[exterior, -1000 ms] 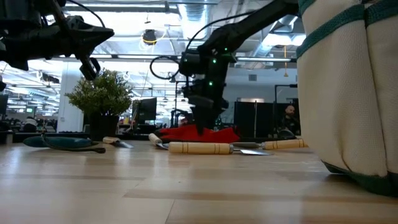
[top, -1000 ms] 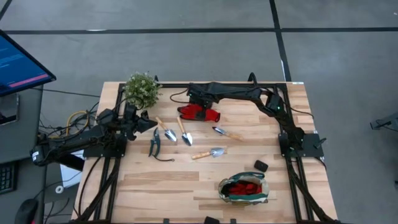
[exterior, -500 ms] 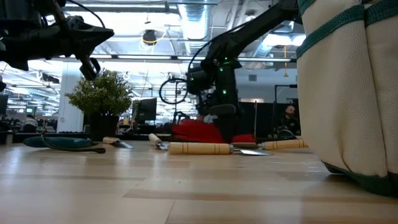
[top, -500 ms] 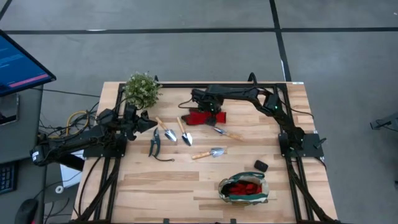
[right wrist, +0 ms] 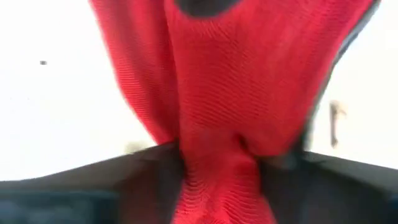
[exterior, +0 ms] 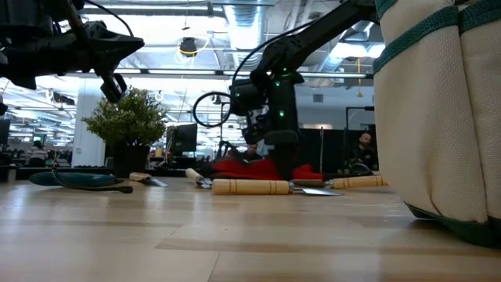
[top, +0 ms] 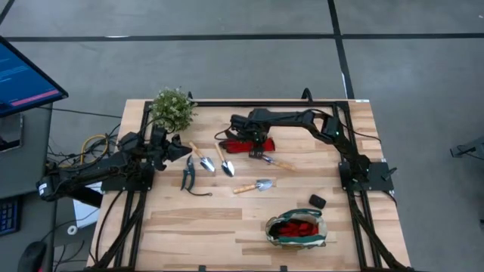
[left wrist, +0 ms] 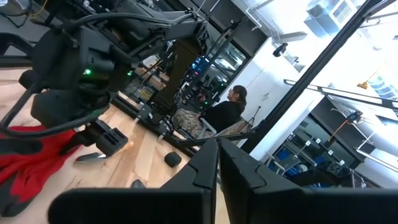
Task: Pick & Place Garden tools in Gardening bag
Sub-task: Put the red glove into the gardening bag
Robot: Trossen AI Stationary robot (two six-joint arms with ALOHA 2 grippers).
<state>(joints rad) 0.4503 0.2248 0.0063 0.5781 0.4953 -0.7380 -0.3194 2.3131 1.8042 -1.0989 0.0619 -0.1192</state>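
The gardening bag (top: 296, 229) sat nearest, at about five o'clock on the table (top: 197, 223), with red cloth already showing inside it. Well apart from it, toward the middle, lay a fork (top: 254, 186), a small trowel (top: 275, 162), two more trowels (top: 224, 160) side by side, and the pruning shears (top: 187, 173) at about nine o'clock. Farthest back, near twelve o'clock, the red glove (top: 240, 143) lay under the right gripper (top: 254, 140).

The main risk was a thin, off-centre pinch. The right wrist view showed only a bunched ridge of red knit squeezed between the dark fingers (right wrist: 87, 186), so the jaws looked partly closed on a fold of the glove rather than on its bulk. Limp fabric held by a fold could slip out on the lift or on the long carry to five o'clock. The hanging cloth could also drag across the small trowel just beside it and push it out of place. A drooping glove might catch on the bag's rim instead of dropping in.

The left gripper (top: 181, 149) hovered at about ten o'clock, near the potted plant (top: 173, 109), its fingers pressed together and holding nothing.
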